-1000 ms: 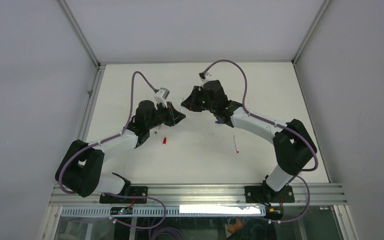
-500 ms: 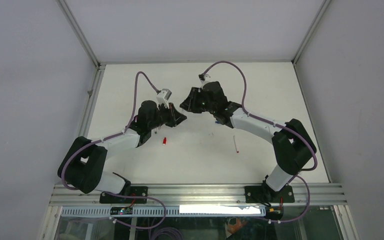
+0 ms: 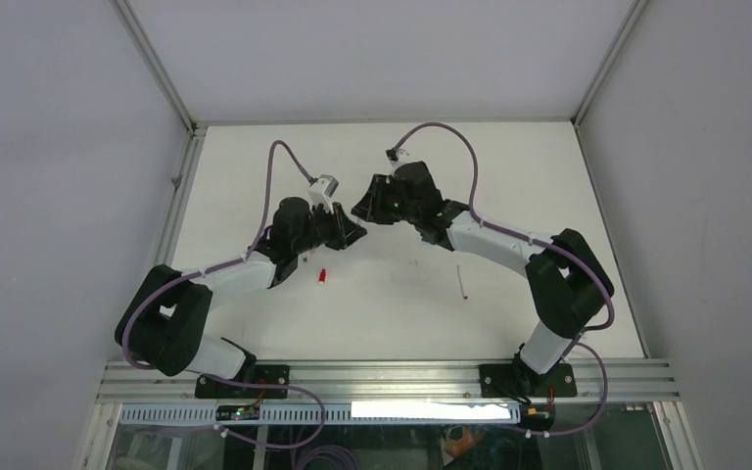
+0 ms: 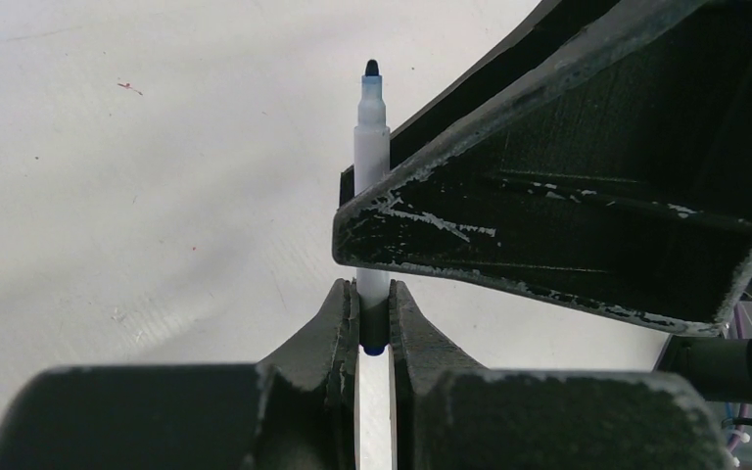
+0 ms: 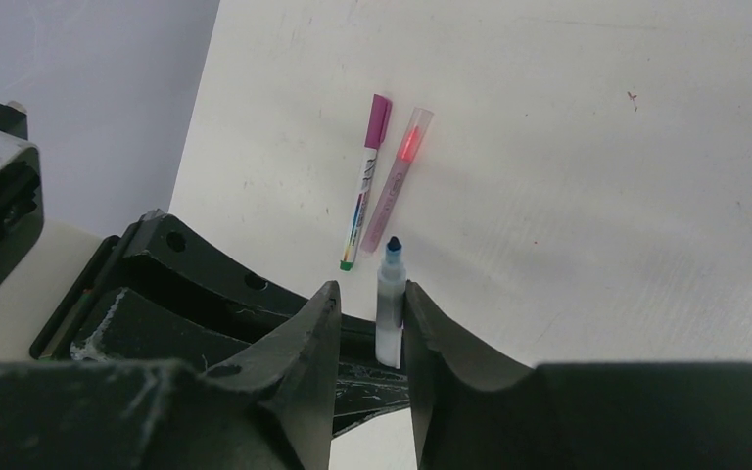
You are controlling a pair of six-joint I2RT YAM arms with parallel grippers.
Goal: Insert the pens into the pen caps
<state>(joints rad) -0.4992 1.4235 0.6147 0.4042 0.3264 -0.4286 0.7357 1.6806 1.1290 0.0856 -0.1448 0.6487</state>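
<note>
Presently: white pen (image 4: 371, 147) (dark blue tip bare), clamped in left gripper (image 4: 373, 296) above the table (image 5: 597, 196). Right gripper (image 5: 372, 294) jaws parted, straddling the same pen, gap on one side. Magenta pen (image 5: 367, 186) and pink pen (image 5: 399, 176) lie side by side on the table; red cap (image 3: 322, 277) lies apart.

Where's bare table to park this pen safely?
Crowded: mid-table, where left hand and right hand meet. Bare: the far strip behind them to the table's back edge; the near stretch between the red cap and the loose pen.

Left jaws closed, right jaws apart
</note>
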